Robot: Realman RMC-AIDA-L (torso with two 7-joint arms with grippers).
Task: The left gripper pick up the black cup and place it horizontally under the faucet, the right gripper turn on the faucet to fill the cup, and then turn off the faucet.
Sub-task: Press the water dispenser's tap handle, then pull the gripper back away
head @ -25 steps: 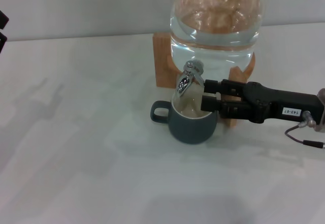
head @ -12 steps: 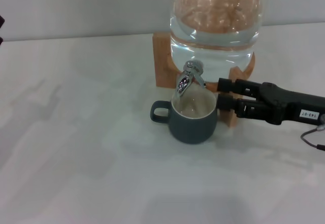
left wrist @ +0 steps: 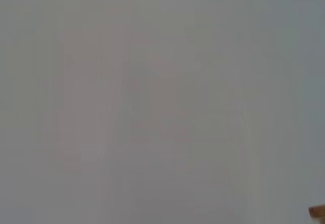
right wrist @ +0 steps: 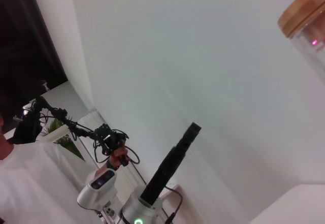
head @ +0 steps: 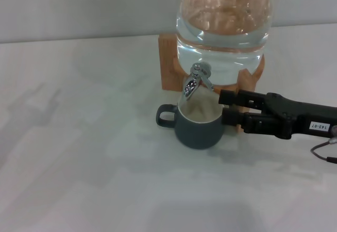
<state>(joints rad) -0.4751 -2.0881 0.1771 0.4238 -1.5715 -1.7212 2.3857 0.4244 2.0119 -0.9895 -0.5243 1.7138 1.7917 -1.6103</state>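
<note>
I see the black cup (head: 199,124) upright at frame centre under the faucet (head: 194,80), handle pointing left, dark grey with cream inside. My right claw (head: 225,107), fingers parted and empty, sits just right of it.

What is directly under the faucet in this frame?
The black cup stands upright on the table under the faucet, its cream inside showing. Whether it holds water cannot be told. The right gripper sits beside the cup's rim, partly hiding the wooden stand.

charcoal black cup (head: 199,129), chrome faucet (head: 194,80)
</note>
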